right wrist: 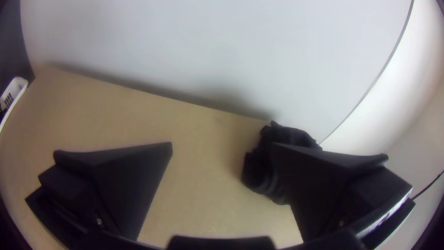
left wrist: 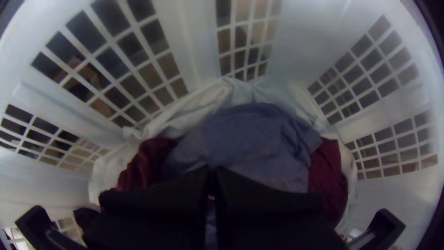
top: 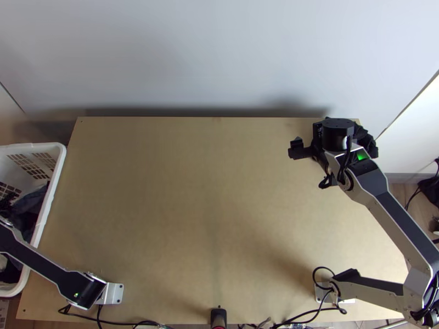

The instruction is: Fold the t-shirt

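In the top view my right gripper point(top: 336, 134) is over the table's back right corner, beside a bunched black cloth point(top: 366, 143). The right wrist view has my right gripper point(right wrist: 222, 147) open, one finger partly covering the black cloth point(right wrist: 263, 169). Inside the basket, my left gripper point(left wrist: 213, 170) has its fingers together, above a crumpled blue-grey cloth point(left wrist: 249, 134). Dark red cloth point(left wrist: 329, 169) and white cloth point(left wrist: 203, 102) lie around that one. I cannot tell which cloth is the t-shirt, or whether any fabric is between the left fingers.
A white slatted laundry basket point(top: 52, 181) stands against the left edge of the wooden table point(top: 192, 203). A pale wall point(top: 219, 55) rises behind the table. Black cables point(top: 129, 322) run along the near edge, by the arm bases.
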Robot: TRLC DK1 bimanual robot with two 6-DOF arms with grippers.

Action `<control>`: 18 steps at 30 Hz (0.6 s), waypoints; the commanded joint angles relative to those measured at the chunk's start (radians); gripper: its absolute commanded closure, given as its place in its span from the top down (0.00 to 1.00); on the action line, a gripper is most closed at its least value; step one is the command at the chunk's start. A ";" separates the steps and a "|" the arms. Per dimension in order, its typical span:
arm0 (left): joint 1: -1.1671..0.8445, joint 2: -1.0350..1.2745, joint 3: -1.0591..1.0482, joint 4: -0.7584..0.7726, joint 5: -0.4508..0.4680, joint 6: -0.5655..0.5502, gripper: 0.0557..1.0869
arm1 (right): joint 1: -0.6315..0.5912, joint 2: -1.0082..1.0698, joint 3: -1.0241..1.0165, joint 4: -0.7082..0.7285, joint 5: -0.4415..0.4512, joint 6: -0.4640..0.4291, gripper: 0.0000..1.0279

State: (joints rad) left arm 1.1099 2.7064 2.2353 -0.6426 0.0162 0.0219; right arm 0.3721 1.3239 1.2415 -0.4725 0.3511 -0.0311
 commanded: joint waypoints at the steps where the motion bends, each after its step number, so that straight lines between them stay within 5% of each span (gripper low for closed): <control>1: 0.033 -0.088 -0.002 -0.026 0.011 -0.034 0.08 | 0.001 -0.006 -0.011 0.006 0.002 0.000 0.95; 15: -0.005 -0.303 0.055 -0.058 0.027 -0.085 0.04 | -0.001 -0.045 -0.053 0.021 0.002 0.000 0.95; 18: -0.002 -0.347 0.055 -0.065 0.113 -0.116 0.04 | -0.001 -0.055 -0.057 0.025 0.002 0.000 0.95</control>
State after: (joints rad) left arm 1.1187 2.4519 2.2726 -0.6811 0.0463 -0.0647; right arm 0.3721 1.2900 1.1999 -0.4564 0.3519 -0.0311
